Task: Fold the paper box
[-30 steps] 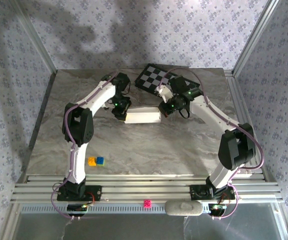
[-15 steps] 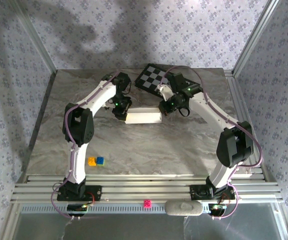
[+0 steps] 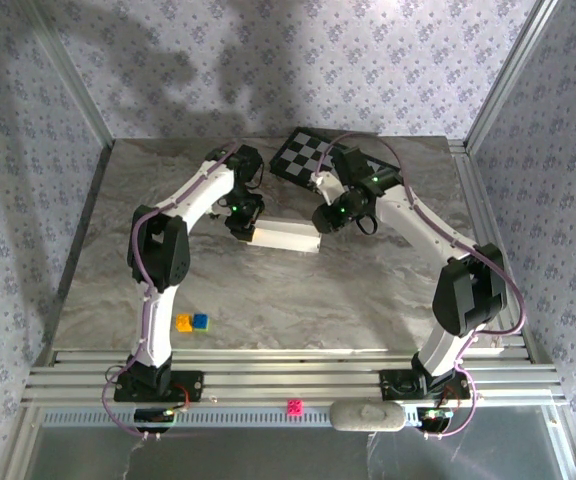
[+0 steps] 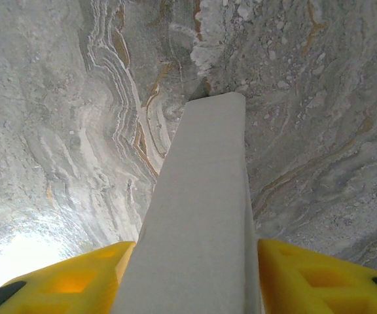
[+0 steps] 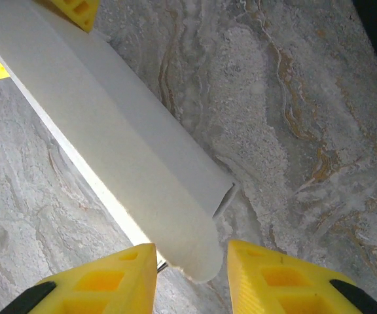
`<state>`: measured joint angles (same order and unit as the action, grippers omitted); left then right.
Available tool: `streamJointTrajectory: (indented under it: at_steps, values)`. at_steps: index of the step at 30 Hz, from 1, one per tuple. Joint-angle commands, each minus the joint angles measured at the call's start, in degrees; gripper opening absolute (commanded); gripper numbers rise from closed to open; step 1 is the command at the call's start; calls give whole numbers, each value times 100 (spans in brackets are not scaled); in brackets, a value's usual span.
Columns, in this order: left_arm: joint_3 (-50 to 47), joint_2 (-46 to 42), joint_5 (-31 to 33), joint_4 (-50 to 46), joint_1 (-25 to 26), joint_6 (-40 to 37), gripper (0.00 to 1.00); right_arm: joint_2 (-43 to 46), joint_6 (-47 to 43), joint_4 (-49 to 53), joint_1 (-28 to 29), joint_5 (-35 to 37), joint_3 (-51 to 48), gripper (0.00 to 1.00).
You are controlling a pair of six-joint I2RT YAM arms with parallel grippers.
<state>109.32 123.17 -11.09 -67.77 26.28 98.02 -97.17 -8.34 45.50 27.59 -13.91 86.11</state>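
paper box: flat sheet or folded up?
Folded up: the paper box shows two panels meeting along a crease, its near end hollow, not spread flat.

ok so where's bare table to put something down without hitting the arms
Most room is the near-middle of the table, between the blue cube and the right arm. The far-left corner, beyond the left arm, is bare too. Crowded: far centre, where the left gripper and right gripper flank the paper box, checkered board just behind them.
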Motion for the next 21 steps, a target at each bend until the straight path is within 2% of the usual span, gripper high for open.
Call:
streamJointTrajectory:
  at_steps: [1, 6, 10, 21]
  values:
    - [209, 101, 29, -270, 43, -55, 50, 186, 13, 261, 77, 46, 219, 35]
    - [208, 109, 11, -281, 42, -63, 50, 168, -44, 394, 119, 206, 141, 36]
    - [211, 110, 11, -273, 39, -55, 50, 359, -192, 326, 124, 294, -67, 41]
    - [375, 146, 6, -301, 58, -43, 50, 321, -644, 524, 211, 463, -227, 38]
